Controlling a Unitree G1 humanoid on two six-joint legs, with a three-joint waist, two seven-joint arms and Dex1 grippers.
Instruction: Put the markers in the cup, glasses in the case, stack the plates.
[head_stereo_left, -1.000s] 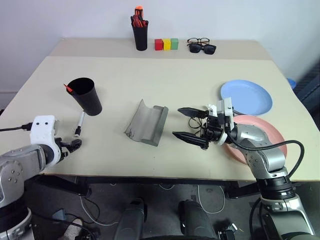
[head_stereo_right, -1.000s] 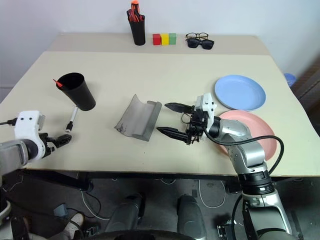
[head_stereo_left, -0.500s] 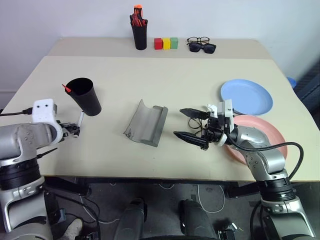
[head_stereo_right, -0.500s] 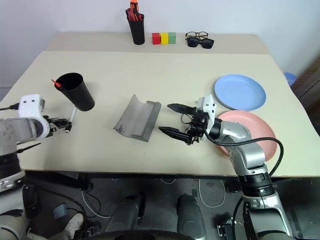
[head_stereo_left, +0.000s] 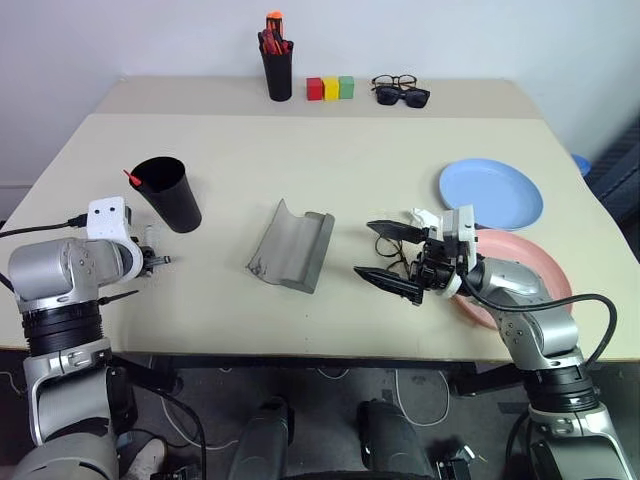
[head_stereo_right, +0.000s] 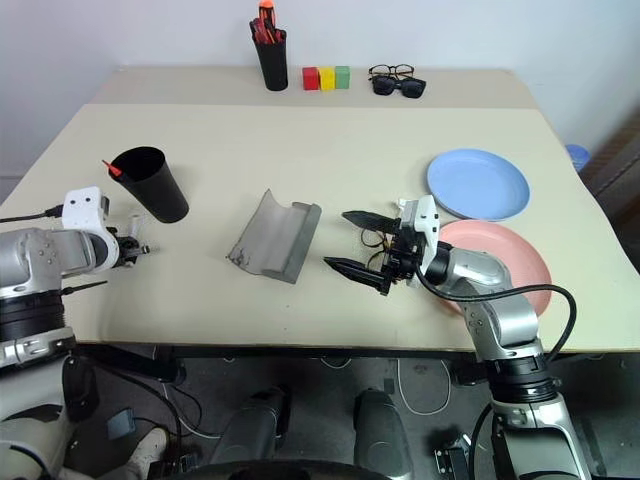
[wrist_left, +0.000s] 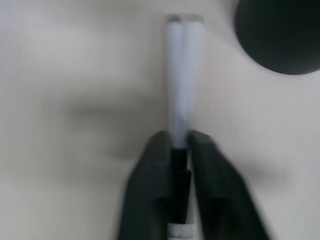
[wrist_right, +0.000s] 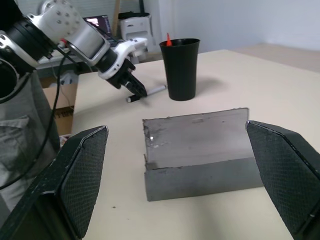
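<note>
Markers first: white marker (wrist_left: 183, 75) lies flat on the surface (head_stereo_left: 330, 160) just beside the black cup (head_stereo_left: 172, 193), and the left pincer (wrist_left: 179, 160) is clamped on its black-capped end, fingers (wrist_left: 152, 175) pressed to either side of the barrel. Red marker (head_stereo_left: 131, 176) already stands in the cup, its tip showing above the rim. Right pincer (head_stereo_left: 391, 256) hangs with its fingers wide apart, holding nothing, between the open grey case (head_stereo_left: 293, 246) and the pink plate (head_stereo_left: 520, 275); wire-rimmed glasses (head_stereo_left: 392, 246) lie on the surface right by it, partly hidden behind its fingers. Blue plate (head_stereo_left: 491, 193) sits apart, farther back, not stacked. Handling, as judged: marker is light, stiff and smooth, so a grip at one end may let it swing or slip when lifted; a hold nearer the middle would steady it, and it needs tipping upright to clear the cup's rim. Cup looks light and tapered, easily knocked over. Glasses are thin and fragile, best taken at the bridge or a temple, never on the lenses. Plates are rigid and flat, to be pinched at the rim.
</note>
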